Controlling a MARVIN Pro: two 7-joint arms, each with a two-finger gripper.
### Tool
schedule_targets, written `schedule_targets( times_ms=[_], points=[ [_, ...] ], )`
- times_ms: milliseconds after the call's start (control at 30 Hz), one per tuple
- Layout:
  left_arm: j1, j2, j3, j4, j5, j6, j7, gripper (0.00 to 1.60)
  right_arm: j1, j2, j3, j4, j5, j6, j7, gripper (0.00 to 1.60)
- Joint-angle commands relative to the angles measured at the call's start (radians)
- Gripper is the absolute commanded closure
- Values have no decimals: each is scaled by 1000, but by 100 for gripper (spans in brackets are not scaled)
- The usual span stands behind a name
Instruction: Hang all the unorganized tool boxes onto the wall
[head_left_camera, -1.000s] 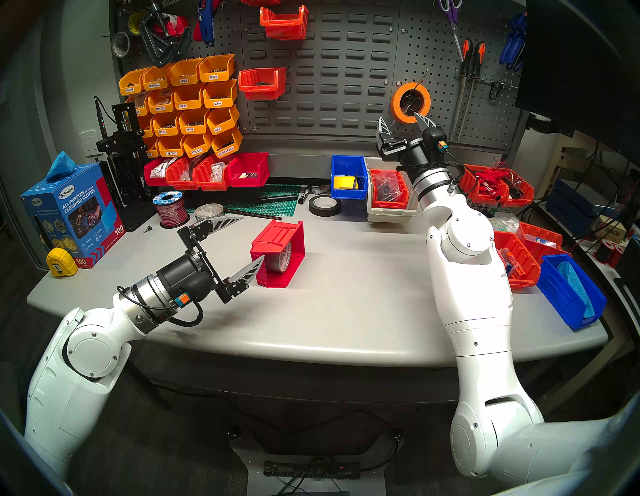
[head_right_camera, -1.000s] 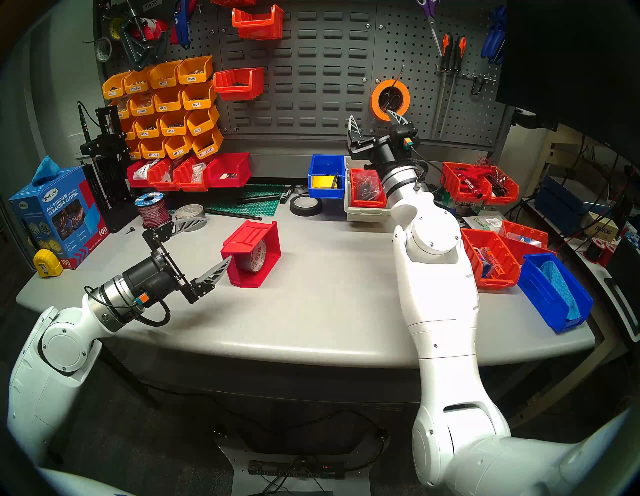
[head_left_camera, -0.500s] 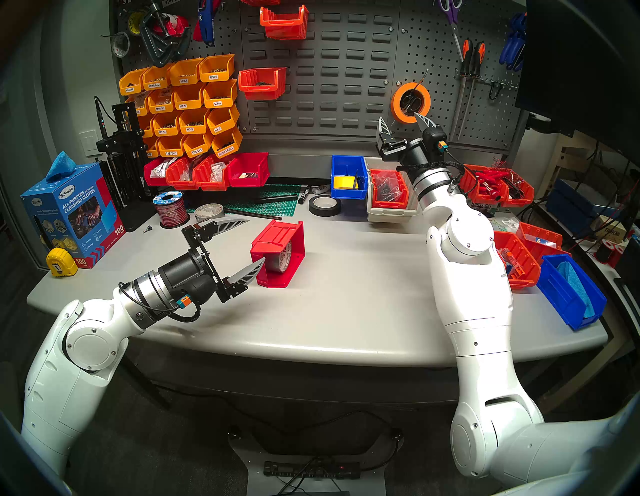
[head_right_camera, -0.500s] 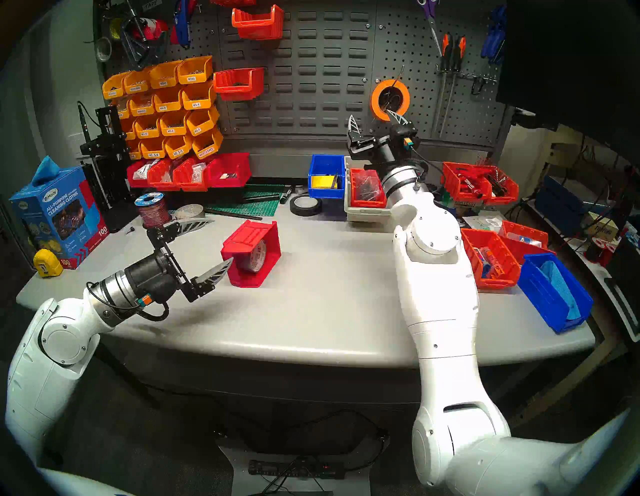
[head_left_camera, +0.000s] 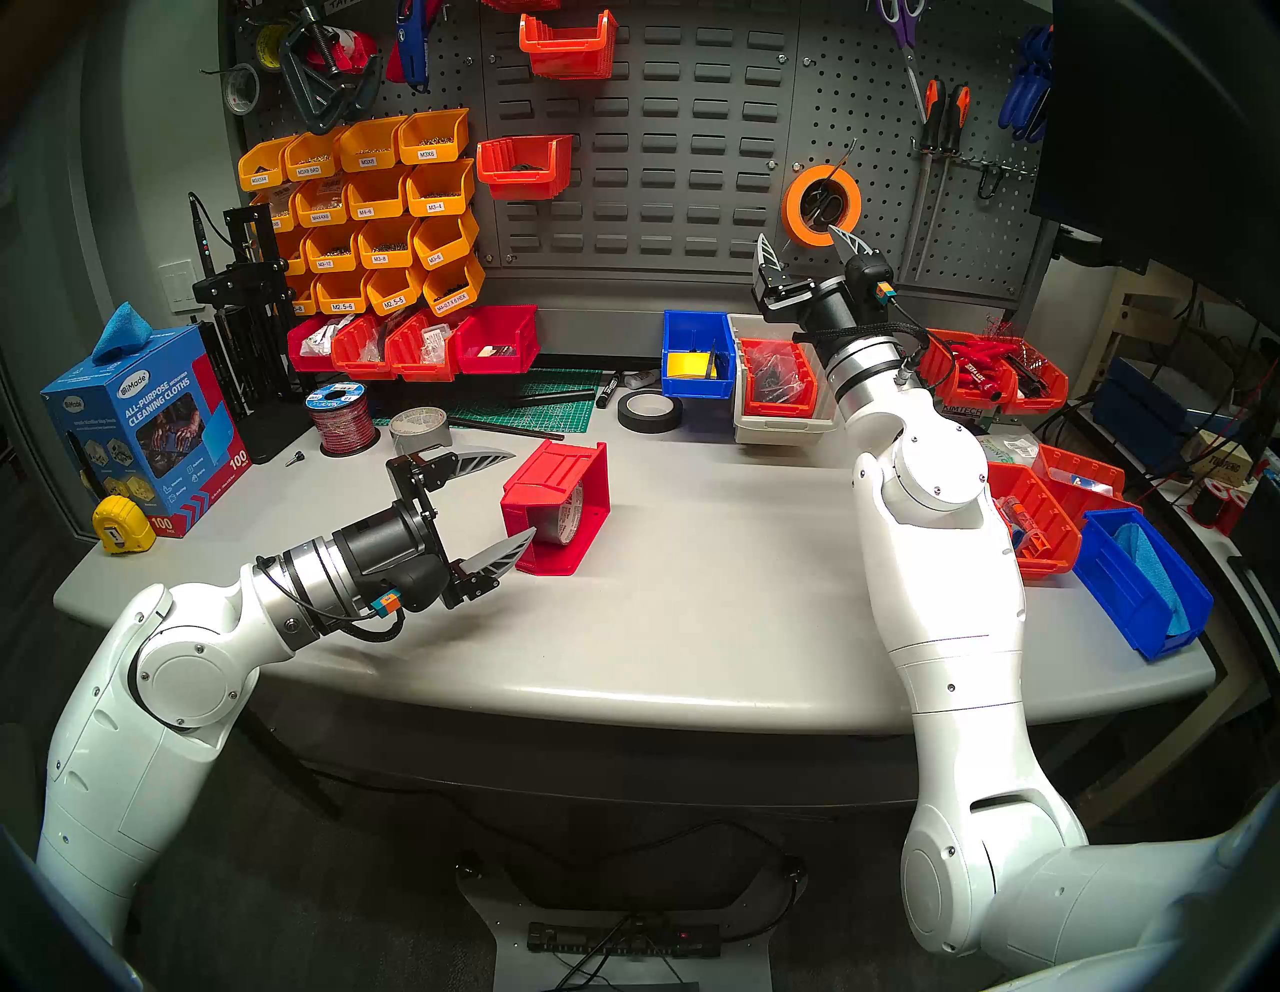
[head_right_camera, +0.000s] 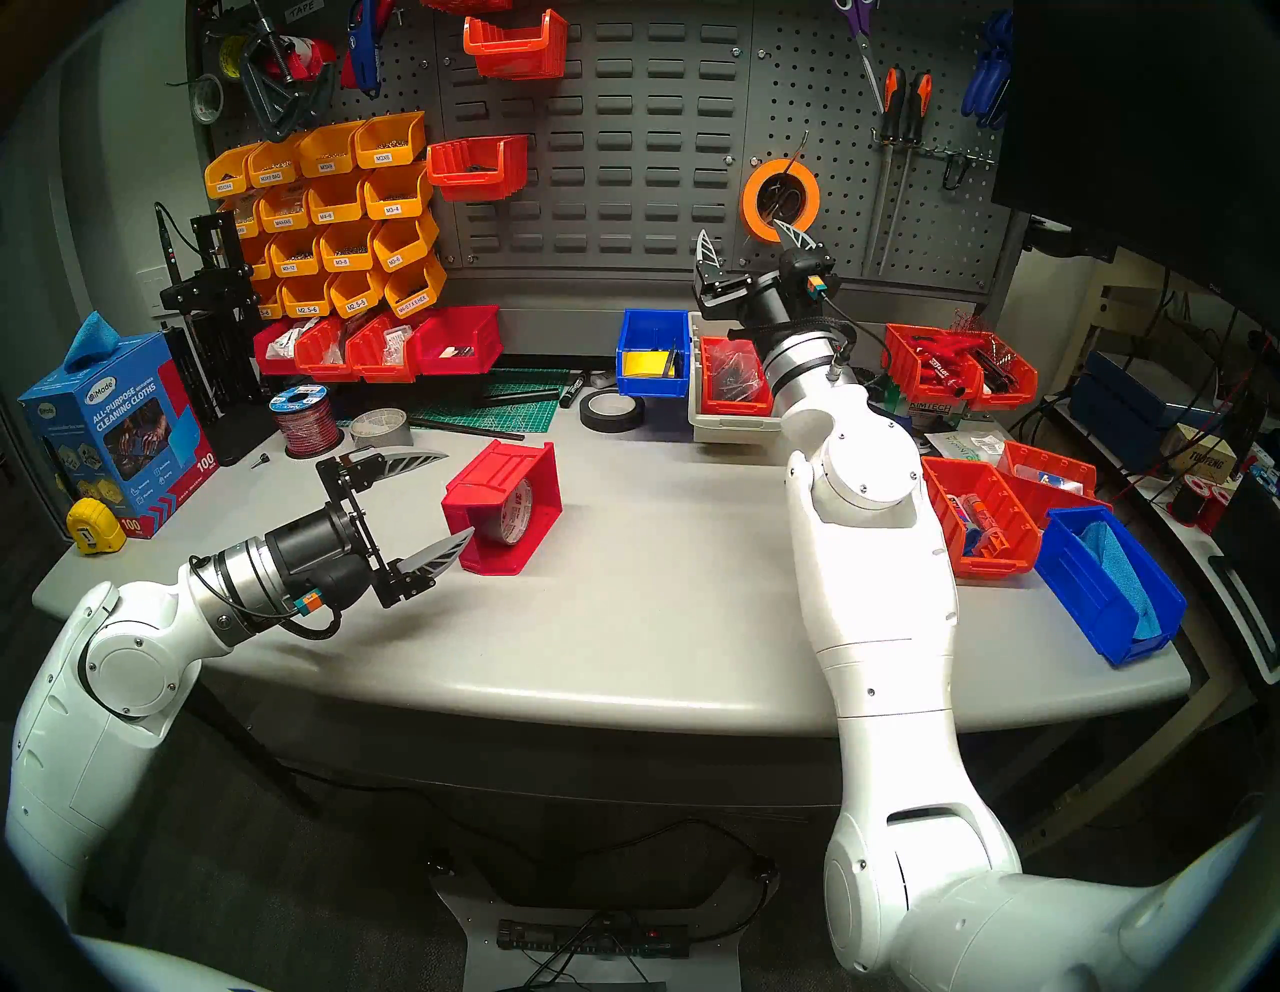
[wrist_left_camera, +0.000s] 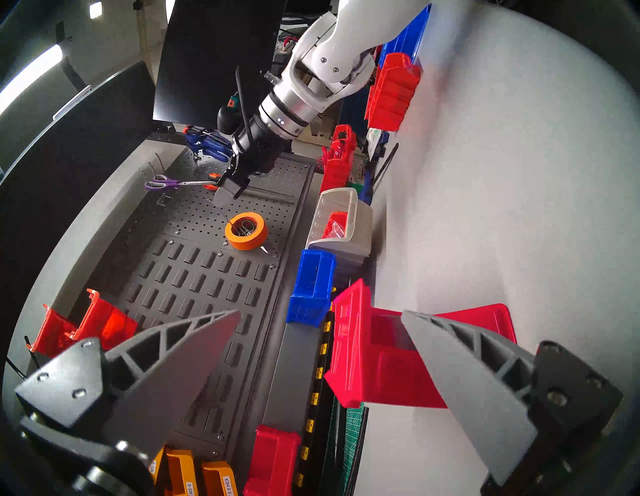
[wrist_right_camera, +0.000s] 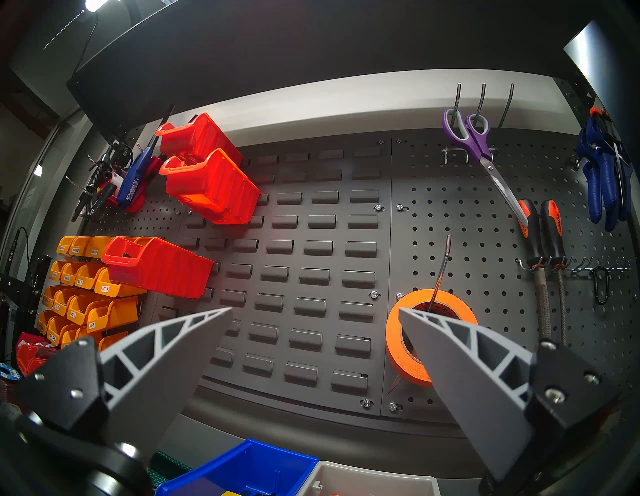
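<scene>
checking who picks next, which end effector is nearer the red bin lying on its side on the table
Left. The left end effector is open right beside the red bin; the right end effector is up by the wall, open.

Bare table (head_left_camera: 727, 589) right of red bin (head_left_camera: 554, 512); tape roll (head_left_camera: 419, 426) behind.

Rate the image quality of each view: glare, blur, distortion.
Head views: sharp, bowed by fisheye, dark rim; soft glare on the table front edge. Left wrist view: the table washed out white, far right blurred, left hand fingers crisp. Right wrist view: evenly lit, the slotted wall bowed, lamp glare top left.
</scene>
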Motion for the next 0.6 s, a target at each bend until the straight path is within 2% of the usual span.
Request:
schedule_targets(
  times_ms=[0,567],
  points=[
    [-47,4,10,-14,-21,39,-12,0,7,0,1,-12,0,-1,-2,0],
    [-157,15,90,-7,-67,111,-83,0,7,0,1,-12,0,-1,-2,0]
  ],
)
